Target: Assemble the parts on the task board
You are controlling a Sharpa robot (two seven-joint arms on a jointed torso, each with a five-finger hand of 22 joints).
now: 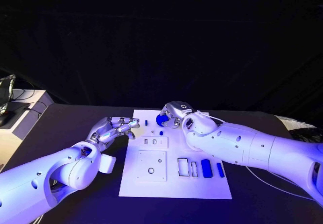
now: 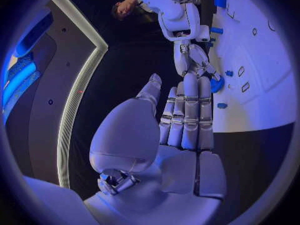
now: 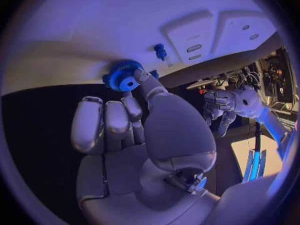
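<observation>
Pinching a blue gear with right hand at the far edge of the board. Hovering left hand beside the board's left edge, fingers apart, holding nothing.

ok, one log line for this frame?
right robot hand: pinching blue gear over white board far edge | left robot hand: open, beside board | blue bars: lying on board

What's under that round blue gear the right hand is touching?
The white board lies under the gear, near its far edge. The right hand touches the gear's rim. Whether a peg or hole sits directly beneath is hidden by the gear itself.
</observation>
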